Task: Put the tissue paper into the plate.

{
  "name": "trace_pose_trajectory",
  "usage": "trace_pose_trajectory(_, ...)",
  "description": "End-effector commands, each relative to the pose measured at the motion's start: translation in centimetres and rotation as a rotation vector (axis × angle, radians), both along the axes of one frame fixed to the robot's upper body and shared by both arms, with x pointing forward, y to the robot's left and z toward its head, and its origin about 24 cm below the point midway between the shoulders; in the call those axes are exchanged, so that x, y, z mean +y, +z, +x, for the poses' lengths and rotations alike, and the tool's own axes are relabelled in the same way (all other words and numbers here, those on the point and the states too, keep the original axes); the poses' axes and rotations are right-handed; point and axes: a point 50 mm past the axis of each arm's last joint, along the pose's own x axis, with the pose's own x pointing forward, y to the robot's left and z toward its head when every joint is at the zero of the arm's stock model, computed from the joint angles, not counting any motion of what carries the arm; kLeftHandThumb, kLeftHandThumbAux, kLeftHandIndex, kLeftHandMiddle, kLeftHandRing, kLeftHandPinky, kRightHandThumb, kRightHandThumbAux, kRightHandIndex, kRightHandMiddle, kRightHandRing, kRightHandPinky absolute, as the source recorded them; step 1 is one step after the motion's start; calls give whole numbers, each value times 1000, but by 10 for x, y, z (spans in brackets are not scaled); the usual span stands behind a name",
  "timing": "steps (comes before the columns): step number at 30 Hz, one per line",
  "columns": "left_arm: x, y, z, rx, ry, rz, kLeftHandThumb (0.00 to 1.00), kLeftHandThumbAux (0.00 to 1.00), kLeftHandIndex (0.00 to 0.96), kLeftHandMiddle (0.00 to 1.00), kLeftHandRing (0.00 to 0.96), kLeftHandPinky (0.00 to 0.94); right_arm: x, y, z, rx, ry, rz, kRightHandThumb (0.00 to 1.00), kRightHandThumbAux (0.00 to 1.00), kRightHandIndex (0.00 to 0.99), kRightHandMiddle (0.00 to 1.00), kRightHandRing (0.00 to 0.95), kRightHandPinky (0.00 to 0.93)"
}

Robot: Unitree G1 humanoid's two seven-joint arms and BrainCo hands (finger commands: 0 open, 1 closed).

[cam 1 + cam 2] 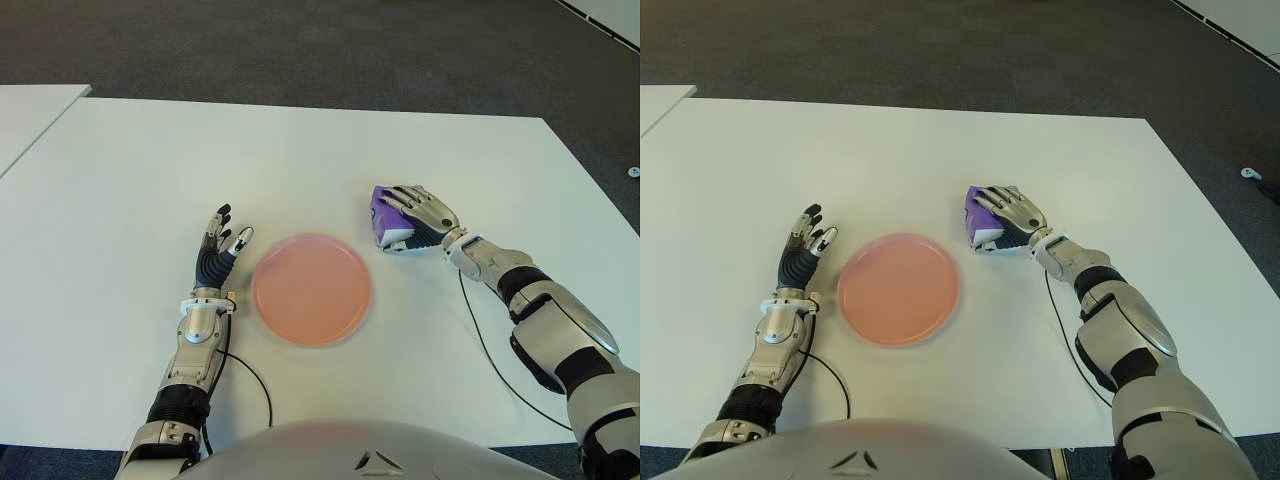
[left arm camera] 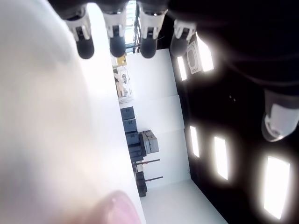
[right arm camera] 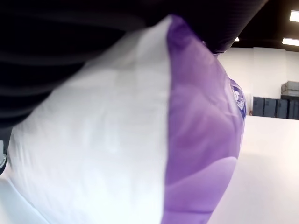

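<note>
A purple and white tissue pack [image 1: 384,218] lies on the white table [image 1: 300,150], a little right of a round pink plate [image 1: 311,288]. My right hand [image 1: 418,214] covers the pack from the right, its fingers curled over the top. The right wrist view is filled by the pack [image 3: 177,140] pressed against the palm. My left hand [image 1: 219,252] shows just left of the plate, fingers extended and spread, holding nothing. The plate holds nothing.
A second white table [image 1: 30,110] stands at the far left, separated by a gap. Dark carpet [image 1: 320,50] lies beyond the table's far edge. Thin black cables [image 1: 490,350] trail from both wrists across the table.
</note>
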Motion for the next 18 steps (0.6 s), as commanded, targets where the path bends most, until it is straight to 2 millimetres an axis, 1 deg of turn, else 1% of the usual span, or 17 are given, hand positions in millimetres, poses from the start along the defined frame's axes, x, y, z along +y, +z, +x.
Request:
trace_pose_trajectory(1,2,-22,-17,125,21,0,0,423,0,0,0,0,-8,-51,-37,235,18,-143,189,378,0,0,0,0)
trace_pose_trajectory(4,2,-22,-17,124,20,2,0,426,0,0,0,0,-4,-59,-41,277,-13,-116,226,384,0,0,0,0)
trace_pose_trajectory(6,2,-22,-17,124,19,3,0,426,0,0,0,0,-3,-61,-43,291,-26,-106,285,389,0,0,0,18)
trace_pose_trajectory(7,2,-22,-17,124,18,2,0,426,0,0,0,0,-3,-62,-43,308,-49,-82,293,390,0,0,0,21)
trace_pose_trajectory(8,2,-22,-17,124,18,1,0,425,0,0,0,0,-2,-63,-43,319,-64,-64,358,391,7,23,26,67)
trace_pose_trajectory(9,2,-22,-17,124,19,1,0,425,0,0,0,0,-2,-64,-43,332,-85,-44,400,391,12,39,42,97)
trace_pose_trajectory(13,2,-22,-16,124,21,0,0,424,0,0,0,0,0,-66,-43,344,-126,-18,521,391,78,111,120,188)
trace_pose_trajectory(15,2,-22,-16,123,21,0,0,424,0,0,0,0,0,-67,-42,334,-142,-16,581,394,124,168,180,244)
trace_pose_trajectory(18,1,-22,-16,122,21,1,0,425,0,0,0,0,1,-68,-42,312,-156,-16,672,411,233,293,293,345)
